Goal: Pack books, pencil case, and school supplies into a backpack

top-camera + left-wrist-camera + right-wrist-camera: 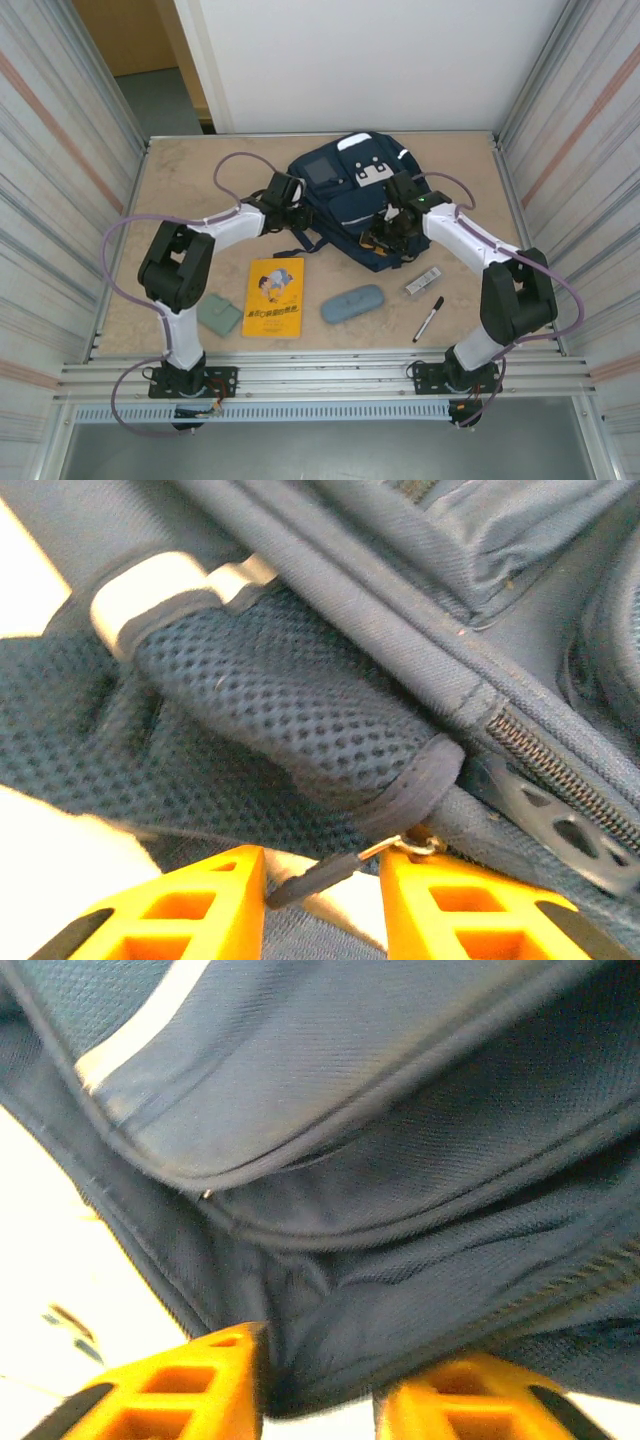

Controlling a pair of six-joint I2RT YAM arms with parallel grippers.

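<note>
Backpack (355, 200): matt navy woven cloth, finely ribbed at close range. Its strap padding (280, 720) is open-celled mesh fabric edged with smooth binding tape. The zip teeth (560, 770) and pull ring (405, 845) look like brassy metal. Left tool (322, 895) and right tool (318, 1385): orange moulded plastic, faintly glossy, with hollow cells. Desk (470, 180): matt, mottled beige board. Book (273, 297): smooth paper cover. Pencil case (352, 304): smooth, matt blue-grey surface. Marker (429, 319): white plastic with a black cap. Front rail (320, 375): ribbed, pale satin metal.

Top camera looks down; both wrist cameras apparently hug the backpack (345, 215).
</note>
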